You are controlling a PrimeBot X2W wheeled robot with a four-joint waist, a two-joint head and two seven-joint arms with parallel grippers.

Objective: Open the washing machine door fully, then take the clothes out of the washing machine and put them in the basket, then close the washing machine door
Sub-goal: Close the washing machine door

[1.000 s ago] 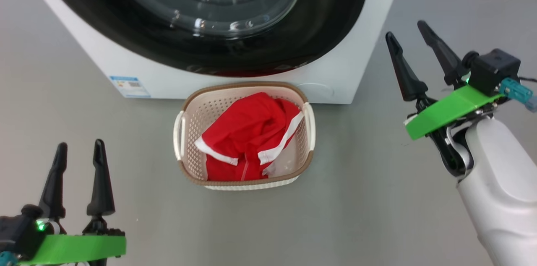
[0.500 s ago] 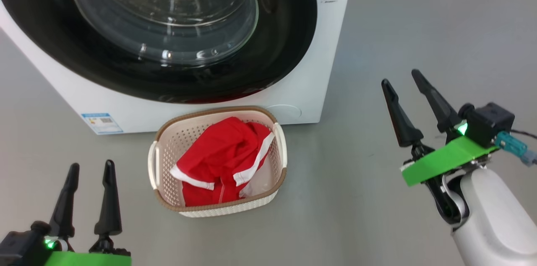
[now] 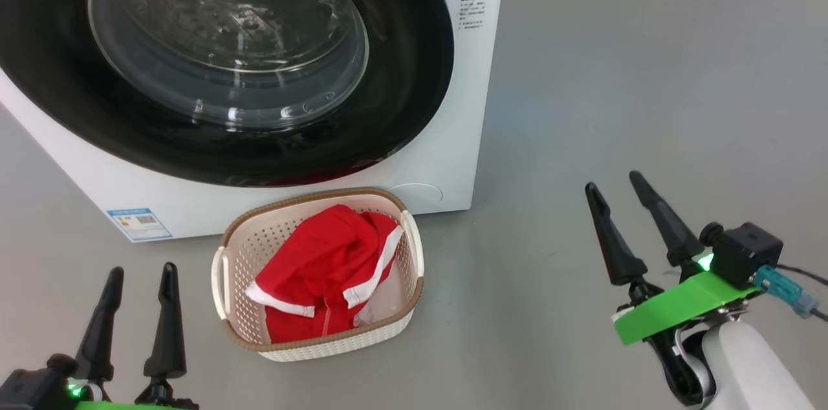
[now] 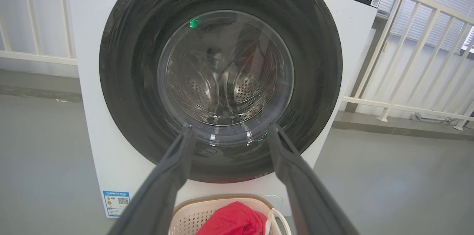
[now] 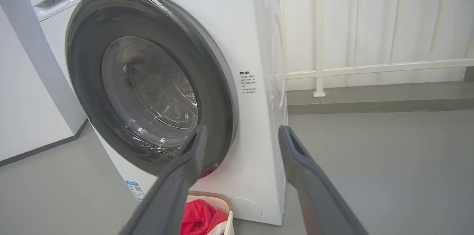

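Clothes (image 3: 317,255) in basket (image 3: 336,346) (washing machine door (image 3: 401,74) shut).

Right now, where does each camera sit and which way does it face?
Head view: atop the robot, looking down at the basket and clothes; left gripper and right gripper open.
Left wrist view: faces the washing machine door squarely, along its own fingers.
Right wrist view: faces it obliquely, along its fingers.
Shared: that door, basket, clothes.

The washing machine door (image 3: 226,61), a glossy black ring round a bulging clear glass bowl, sits shut against the white washing machine (image 3: 453,158) (steel drum holes show through the glass). Just in front of its base stands the cream perforated basket (image 3: 310,198), upright, with the red clothes (image 3: 323,261), white-striped, crumpled inside.
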